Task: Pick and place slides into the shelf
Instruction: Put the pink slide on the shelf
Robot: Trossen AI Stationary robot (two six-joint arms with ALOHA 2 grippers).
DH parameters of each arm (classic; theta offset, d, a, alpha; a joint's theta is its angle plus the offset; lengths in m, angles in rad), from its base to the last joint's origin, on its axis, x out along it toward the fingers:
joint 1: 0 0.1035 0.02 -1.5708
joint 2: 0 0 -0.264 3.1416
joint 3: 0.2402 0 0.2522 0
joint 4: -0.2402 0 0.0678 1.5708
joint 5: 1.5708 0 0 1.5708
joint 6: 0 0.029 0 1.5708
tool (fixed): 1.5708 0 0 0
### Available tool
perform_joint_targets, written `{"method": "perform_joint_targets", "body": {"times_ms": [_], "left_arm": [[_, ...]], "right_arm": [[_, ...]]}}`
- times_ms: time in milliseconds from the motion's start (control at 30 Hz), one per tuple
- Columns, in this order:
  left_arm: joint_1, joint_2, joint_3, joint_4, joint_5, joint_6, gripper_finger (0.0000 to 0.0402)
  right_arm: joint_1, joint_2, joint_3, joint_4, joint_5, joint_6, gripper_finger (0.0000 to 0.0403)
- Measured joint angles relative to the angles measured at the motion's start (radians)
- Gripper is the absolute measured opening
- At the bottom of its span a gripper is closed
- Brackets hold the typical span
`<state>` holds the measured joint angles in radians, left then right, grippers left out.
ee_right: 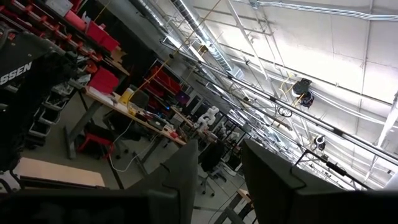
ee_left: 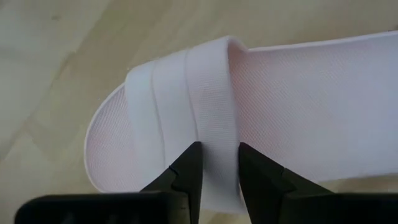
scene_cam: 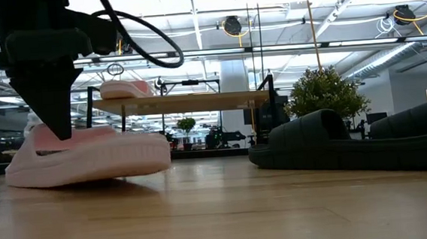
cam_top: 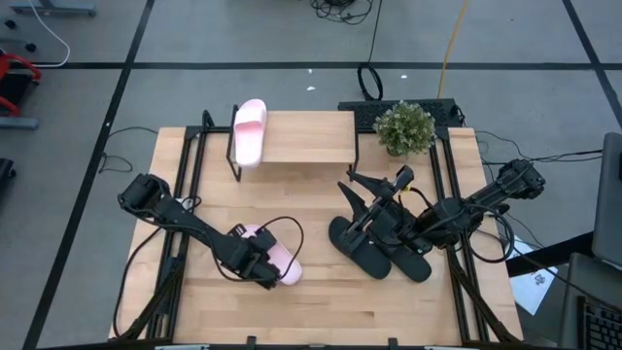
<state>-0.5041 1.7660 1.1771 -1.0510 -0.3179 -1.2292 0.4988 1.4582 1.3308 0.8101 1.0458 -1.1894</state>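
On right wrist view's arm, "SSEN" lettering [ee_right: 18,74], left pincer [ee_left: 214,163] part open over pink slide [ee_left: 261,106]

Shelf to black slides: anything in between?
High view: bare tabletop between the shelf and black slides; only the right gripper hangs over that gap.

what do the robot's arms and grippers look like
Both arms are dark, near-black jointed links. The left arm has a black cable looping off its wrist, and black cables also trail by the right arm. Each ends in two flat, tapered black fingers, as on the left gripper and right gripper.
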Motion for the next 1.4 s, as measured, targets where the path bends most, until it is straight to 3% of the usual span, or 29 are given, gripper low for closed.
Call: {"method": "perform_joint_targets", "body": {"times_ms": [100,267,700,833,1200,1400], "left_arm": [[0.001,0.000,-0.002,-0.018,-0.018,-0.015,0.0081],[-0.001,0.000,0.002,-0.029,-0.026,0.013,0.0011],[-0.001,0.002,0.096,-0.179,-0.026,0.083,0.0001],[-0.007,0.002,0.192,-0.231,-0.054,0.138,0.0001],[-0.037,0.002,0.574,-0.514,-0.255,0.254,0.0000],[-0.024,0.002,0.756,-0.518,-0.386,0.437,0.0000]], "right_arm": [[0.000,0.000,0.000,0.000,0.000,0.000,0.0116],[0.000,0.000,0.000,0.000,0.000,0.000,0.0116],[-0.021,0.000,0.000,0.000,0.000,0.010,0.0116],[-0.031,0.000,0.000,0.000,0.000,0.051,0.0116],[-0.035,0.000,0.000,0.002,-0.002,0.052,0.0116],[-0.035,-0.001,0.000,0.083,-0.013,0.019,0.0116]]}}
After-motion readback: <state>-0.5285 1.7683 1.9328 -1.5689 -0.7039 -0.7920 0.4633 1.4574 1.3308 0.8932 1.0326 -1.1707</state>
